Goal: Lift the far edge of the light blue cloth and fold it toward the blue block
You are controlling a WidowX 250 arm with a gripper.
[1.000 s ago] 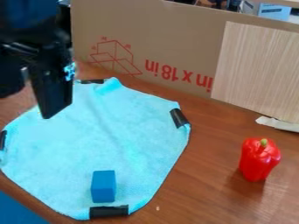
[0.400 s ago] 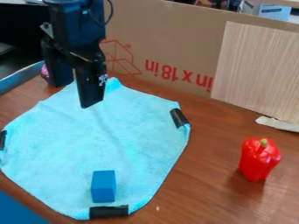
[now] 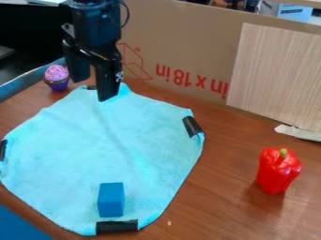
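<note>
The black gripper (image 3: 94, 90) hangs over the far edge of the light-blue towel (image 3: 106, 145), fingers parted and nothing between them; contact with the fabric is hard to judge from this angle. A toy cupcake (image 3: 56, 78) stands upright on the tabletop (image 3: 219, 201), just beyond the towel and near the gripper. The blue block (image 3: 111, 199) sits at the towel's near end, by a black tape strip (image 3: 117, 226); the red bell pepper (image 3: 278, 171) is well apart. Lowering here could snag and bunch the towel; a sideways swing could topple the cupcake.
</note>
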